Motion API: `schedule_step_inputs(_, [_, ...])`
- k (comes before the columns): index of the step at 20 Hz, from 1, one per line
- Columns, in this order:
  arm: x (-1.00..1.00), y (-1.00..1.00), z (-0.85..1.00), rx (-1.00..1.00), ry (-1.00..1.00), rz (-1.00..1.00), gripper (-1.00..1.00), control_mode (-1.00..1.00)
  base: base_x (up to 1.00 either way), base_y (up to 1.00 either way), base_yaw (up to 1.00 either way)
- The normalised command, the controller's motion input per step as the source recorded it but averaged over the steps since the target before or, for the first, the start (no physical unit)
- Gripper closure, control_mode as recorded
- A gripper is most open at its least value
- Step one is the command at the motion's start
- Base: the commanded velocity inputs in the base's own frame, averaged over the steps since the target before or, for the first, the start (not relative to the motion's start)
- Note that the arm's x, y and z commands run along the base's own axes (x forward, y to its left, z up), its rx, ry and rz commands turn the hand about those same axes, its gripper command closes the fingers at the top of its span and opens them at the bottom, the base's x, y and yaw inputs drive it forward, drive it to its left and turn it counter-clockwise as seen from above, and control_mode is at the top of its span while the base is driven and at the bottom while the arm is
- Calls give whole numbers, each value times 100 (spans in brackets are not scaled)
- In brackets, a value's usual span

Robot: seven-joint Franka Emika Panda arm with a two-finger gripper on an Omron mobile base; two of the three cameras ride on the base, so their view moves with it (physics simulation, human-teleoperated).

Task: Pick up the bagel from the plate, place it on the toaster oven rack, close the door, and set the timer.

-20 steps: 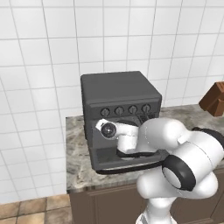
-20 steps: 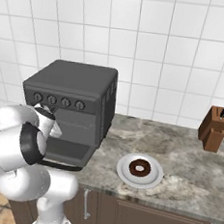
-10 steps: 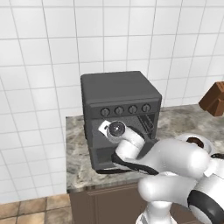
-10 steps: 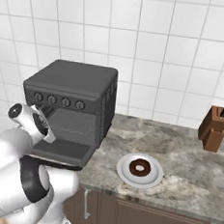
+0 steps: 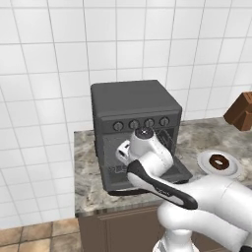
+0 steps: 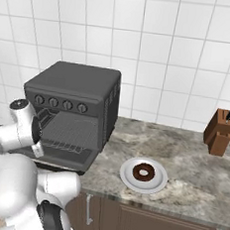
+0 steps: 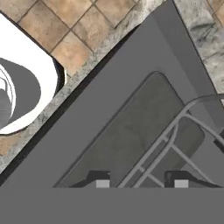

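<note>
**Arm hangs over the open oven door, bagel not yet collected**

Since a second ago your arm has swung its elbow low and forward while the hand stayed in front of the toaster oven (image 5: 135, 115), above the lowered door (image 7: 131, 118). In the hand view you look down on the door's window pane, with two dark fingers (image 7: 101, 178) at the lower edge, apart and closing on nothing; how wide the gap really is I cannot tell.

The bagel (image 6: 143, 172) lies in the middle of the plate (image 6: 127, 177), which rests on the surface (image 6: 192, 159) to the right of the oven, well apart from the hand. Partly out of the oven, the rack (image 6: 70, 130) sits bare over the open door. A knife block (image 6: 218, 131) stands further right of the oven, near the wall.

By my reading, you are at the first step: picking up the bagel. Your next move calls for swinging the hand right from the oven to above the plate, spreading the fingers wide enough to straddle the bagel, then descending.
</note>
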Motion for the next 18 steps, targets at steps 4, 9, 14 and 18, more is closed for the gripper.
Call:
schedule_step_inputs(4, [-29,0,11,-1,24,-17,-100,-100,0,0,0])
schedule_step_inputs(9, [-23,0,77,0,1,-21,-100,-100,0,0,0])
schedule_step_inputs(14, [-48,-28,94,0,-1,-29,-100,-100,0,0,0])
schedule_step_inputs(18, [-53,-80,48,8,7,-46,-100,-100,0,0,0])
